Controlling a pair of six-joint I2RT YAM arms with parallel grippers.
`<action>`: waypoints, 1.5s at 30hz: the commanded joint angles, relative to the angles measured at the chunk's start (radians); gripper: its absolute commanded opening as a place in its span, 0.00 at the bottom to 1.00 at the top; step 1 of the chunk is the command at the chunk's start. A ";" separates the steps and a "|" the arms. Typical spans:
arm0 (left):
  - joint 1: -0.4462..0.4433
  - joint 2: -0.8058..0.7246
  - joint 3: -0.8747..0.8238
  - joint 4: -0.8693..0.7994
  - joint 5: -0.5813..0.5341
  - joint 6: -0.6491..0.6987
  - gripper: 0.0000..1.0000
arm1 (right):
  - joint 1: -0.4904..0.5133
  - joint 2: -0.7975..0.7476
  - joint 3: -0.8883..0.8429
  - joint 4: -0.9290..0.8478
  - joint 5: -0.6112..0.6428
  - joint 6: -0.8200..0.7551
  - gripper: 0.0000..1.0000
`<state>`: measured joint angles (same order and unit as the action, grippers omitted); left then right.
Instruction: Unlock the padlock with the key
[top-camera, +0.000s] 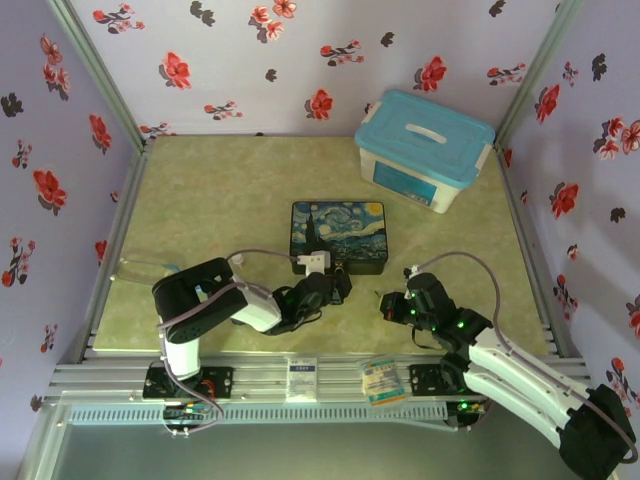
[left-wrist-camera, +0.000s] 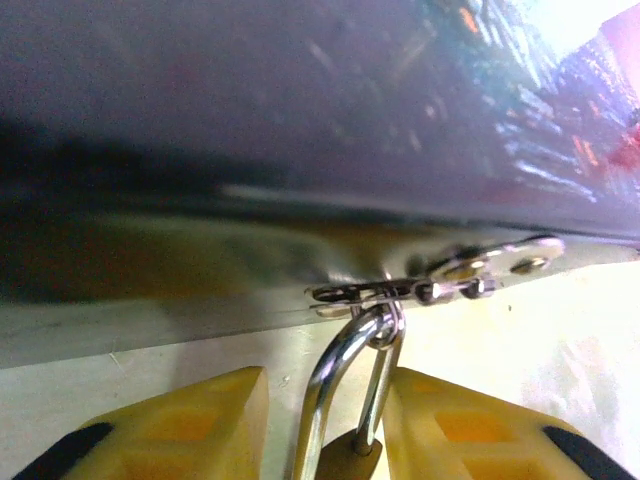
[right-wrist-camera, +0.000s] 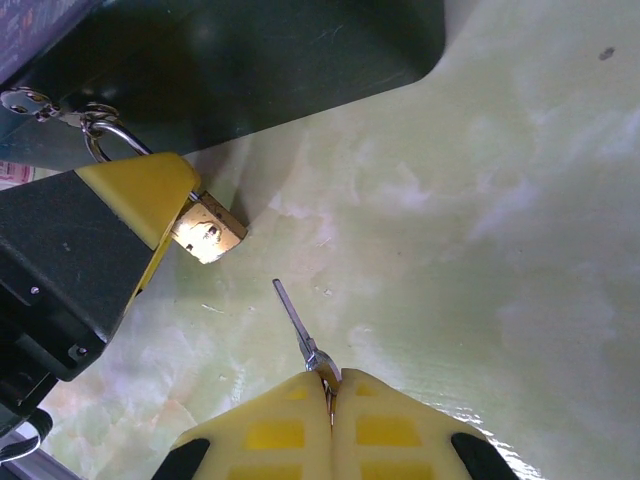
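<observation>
Two risks stand out at this stage. The right gripper (right-wrist-camera: 331, 392) is pressed together on the head end of the key (right-wrist-camera: 295, 320). The key's blade points toward the padlock (right-wrist-camera: 208, 232) but is apart from it, over the table (right-wrist-camera: 480, 200). The padlock hangs by its shackle (left-wrist-camera: 335, 380) from the hasp (left-wrist-camera: 440, 285) on the painted box (top-camera: 338, 232), between the fingers of the left gripper (left-wrist-camera: 325, 388). Whether those fingers clamp the body cannot be told. If the body is loose, contact from the key would likely swing it aside. The narrow pinch may also let the key pivot and miss the keyway.
</observation>
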<state>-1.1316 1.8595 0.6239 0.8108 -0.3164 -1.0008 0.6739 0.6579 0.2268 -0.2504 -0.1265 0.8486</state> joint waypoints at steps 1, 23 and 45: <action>-0.022 0.008 -0.017 -0.047 -0.035 -0.032 0.34 | -0.007 0.008 -0.021 0.049 -0.011 0.027 0.00; -0.025 -0.034 -0.083 0.038 -0.014 -0.049 0.49 | -0.006 0.117 -0.030 0.167 -0.063 0.034 0.00; -0.042 -0.072 -0.009 -0.246 0.088 -0.031 0.41 | -0.005 0.132 -0.034 0.171 -0.055 0.035 0.00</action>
<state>-1.1606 1.7794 0.6147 0.6647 -0.2611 -1.0382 0.6739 0.7856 0.2073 -0.0959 -0.1837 0.8722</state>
